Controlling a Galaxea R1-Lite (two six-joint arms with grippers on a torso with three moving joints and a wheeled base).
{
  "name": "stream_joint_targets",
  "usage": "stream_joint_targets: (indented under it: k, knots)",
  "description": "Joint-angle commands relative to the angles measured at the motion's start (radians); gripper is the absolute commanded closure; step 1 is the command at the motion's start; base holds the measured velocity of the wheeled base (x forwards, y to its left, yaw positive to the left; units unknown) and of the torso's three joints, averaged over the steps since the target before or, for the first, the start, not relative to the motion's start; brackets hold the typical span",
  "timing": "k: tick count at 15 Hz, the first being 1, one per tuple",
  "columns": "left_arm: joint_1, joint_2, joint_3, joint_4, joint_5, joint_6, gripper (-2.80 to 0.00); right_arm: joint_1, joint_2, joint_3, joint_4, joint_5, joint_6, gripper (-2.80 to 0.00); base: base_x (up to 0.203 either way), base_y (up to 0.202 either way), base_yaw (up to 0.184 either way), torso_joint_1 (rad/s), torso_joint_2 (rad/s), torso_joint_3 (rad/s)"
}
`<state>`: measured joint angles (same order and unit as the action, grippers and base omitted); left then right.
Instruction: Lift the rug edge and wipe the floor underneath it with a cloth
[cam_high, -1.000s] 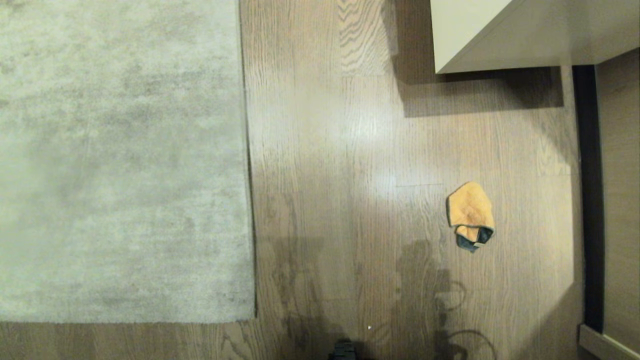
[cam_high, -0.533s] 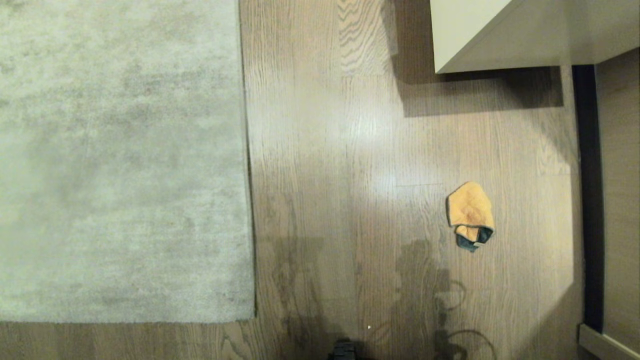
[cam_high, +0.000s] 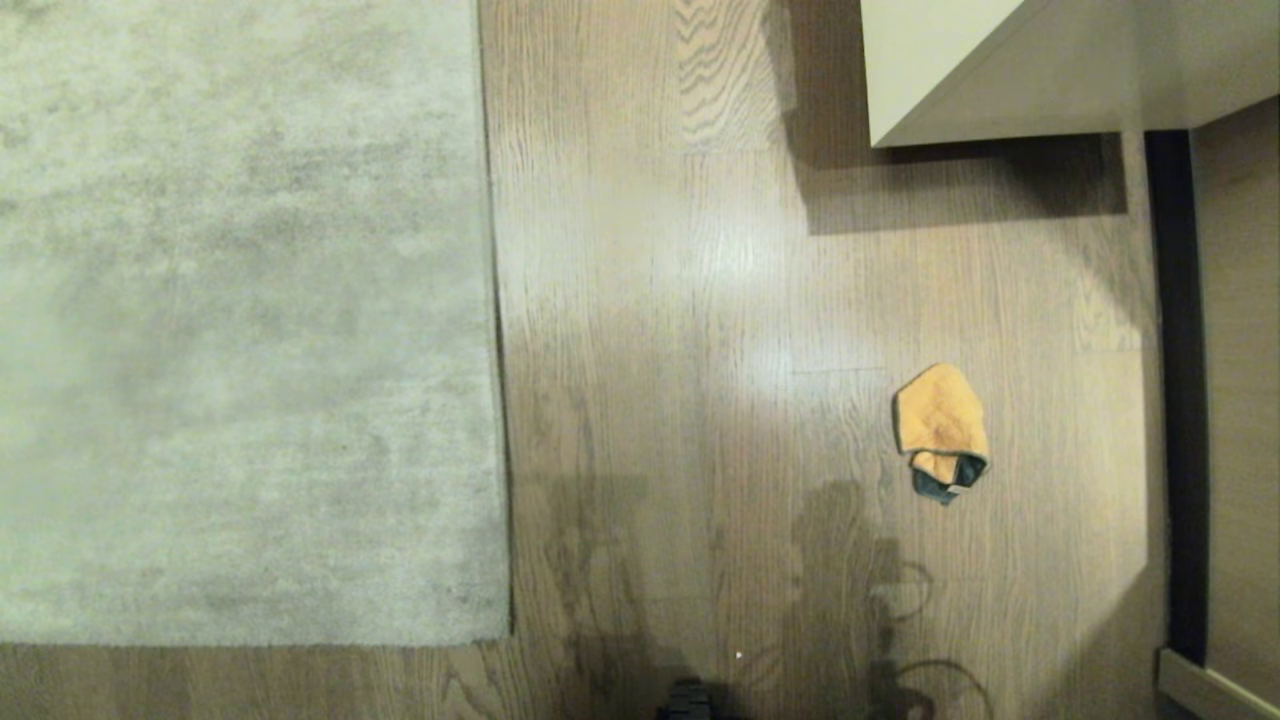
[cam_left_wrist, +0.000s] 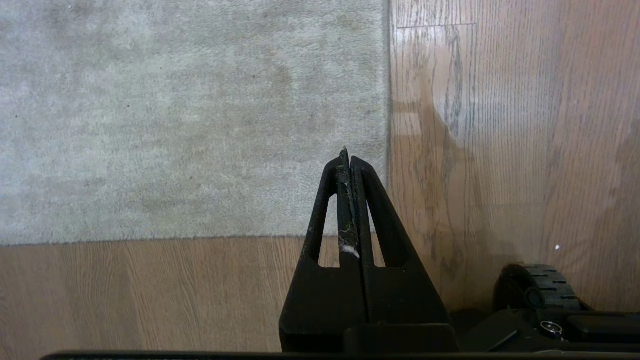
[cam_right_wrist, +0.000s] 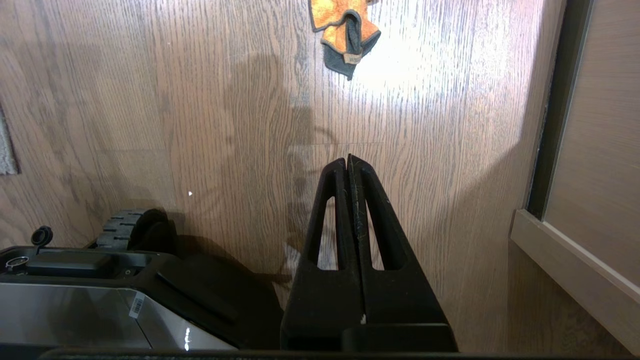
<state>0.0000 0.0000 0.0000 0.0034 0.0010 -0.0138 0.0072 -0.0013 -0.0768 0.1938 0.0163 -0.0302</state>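
Flat rug edge (cam_high: 495, 400), cloth (cam_high: 940, 425) on floor (cam_high: 700, 300), perhaps cabinet (cam_high: 1000, 70), left gripper (cam_left_wrist: 348, 162), right gripper (cam_right_wrist: 348, 162) closed empty

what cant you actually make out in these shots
- Floor under the pale grey-beige mottled rug: hidden by the rug, lying flat, every view.
- Small orange-tan fuzzy cloth: top cut off by the right wrist view's edge; its label is too small to read.
- Pale cabinet: cropped by the head view's edge.

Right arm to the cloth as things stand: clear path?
Probably yes. The cloth lies alone on bare floor ahead of the right gripper, nothing between them. Its jaws are shut, so they must open first.
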Motion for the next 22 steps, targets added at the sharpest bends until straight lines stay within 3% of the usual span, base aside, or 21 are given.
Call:
stream_joint_targets:
  k: [1,10,22]
  knots:
    - [0.0,0.002,0.0,0.0,-0.001,0.0,0.0,0.0,0.003,0.0,0.001,0.001,0.0,0.0,0.0,0.0,0.0,0.0,0.0,0.0]
    - [0.0,0.002,0.0,0.001,-0.001,0.003,0.0,0.0,0.002,0.0,0.001,0.001,0.0,0.0,0.0,0.0,0.0,0.001,0.0,0.022]
    - [0.0,0.002,0.0,0.001,-0.001,0.008,0.0,0.0,0.003,0.0,0.001,0.001,0.0,0.0,0.0,0.0,0.0,0.003,0.0,0.195]
